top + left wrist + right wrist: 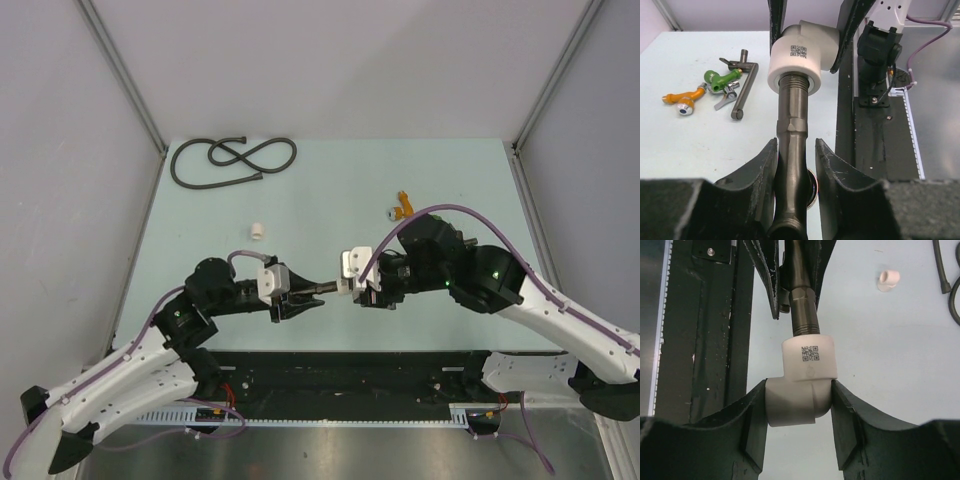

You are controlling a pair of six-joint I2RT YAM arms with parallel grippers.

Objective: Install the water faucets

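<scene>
Left pincer [795,145] clamping faucet [794,105], long axis left-to-right, threaded end in white elbow [807,365] held by right pincer [797,390]

Bright, even light; faint shadows; close foreground slightly blurred

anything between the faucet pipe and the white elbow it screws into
Nothing visible. The threaded end of the faucet pipe sits in the mouth of the white elbow; the left pincer grips the pipe, the right pincer the elbow.
</scene>
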